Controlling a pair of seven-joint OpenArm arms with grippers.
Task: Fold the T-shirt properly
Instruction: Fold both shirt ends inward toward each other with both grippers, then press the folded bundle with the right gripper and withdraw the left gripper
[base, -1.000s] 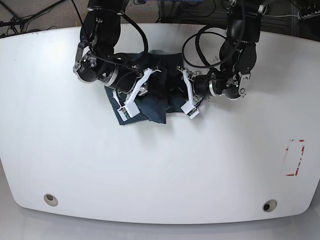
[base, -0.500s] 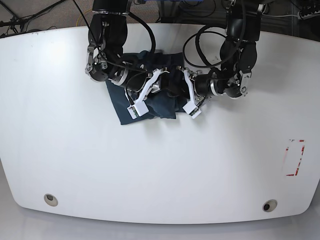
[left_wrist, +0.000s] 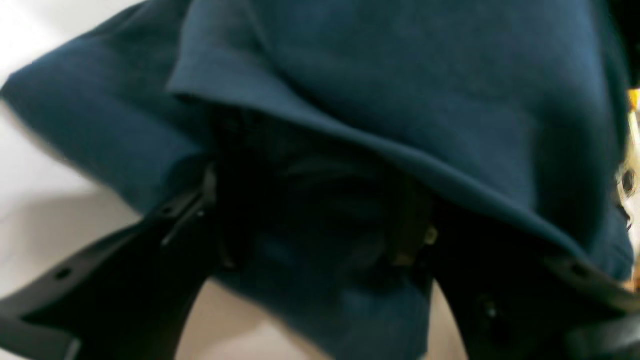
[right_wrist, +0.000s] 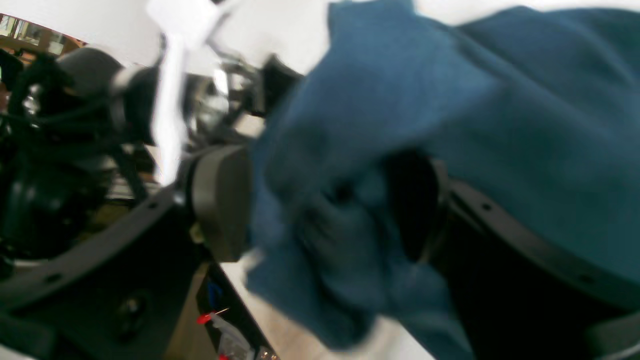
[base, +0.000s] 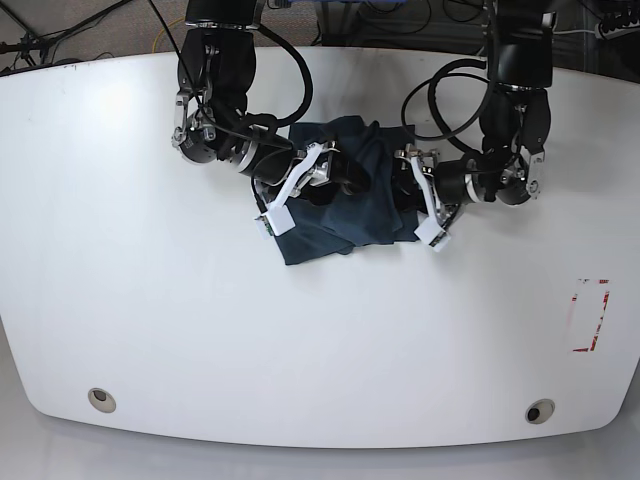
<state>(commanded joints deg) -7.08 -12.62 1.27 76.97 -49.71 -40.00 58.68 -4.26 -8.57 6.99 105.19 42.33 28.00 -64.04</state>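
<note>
The T-shirt (base: 350, 195) lies bunched into a compact dark heap on the far half of the white surface (base: 300, 340), near the middle, with both arms reaching into it from either side. The right tool (base: 320, 180) enters from the base view's left and the left tool (base: 415, 195) from its right, so the heap sits squarely between them, neither arm clearly the nearer. The right wrist view shows navy cloth (right_wrist: 350, 210) bundled between the two dark jaws, which stand open, wide apart. The left wrist view shows cloth (left_wrist: 350, 150) draped over and between that tool's jaws as well, with a hem edge running across; it appears pinched, though blur leaves the exact closure uncertain. The heap's long axis seems to run roughly from one tool to the other, with a loose corner trailing toward the near-left. By my judgement the shirt is far from a tidy fold.
</note>
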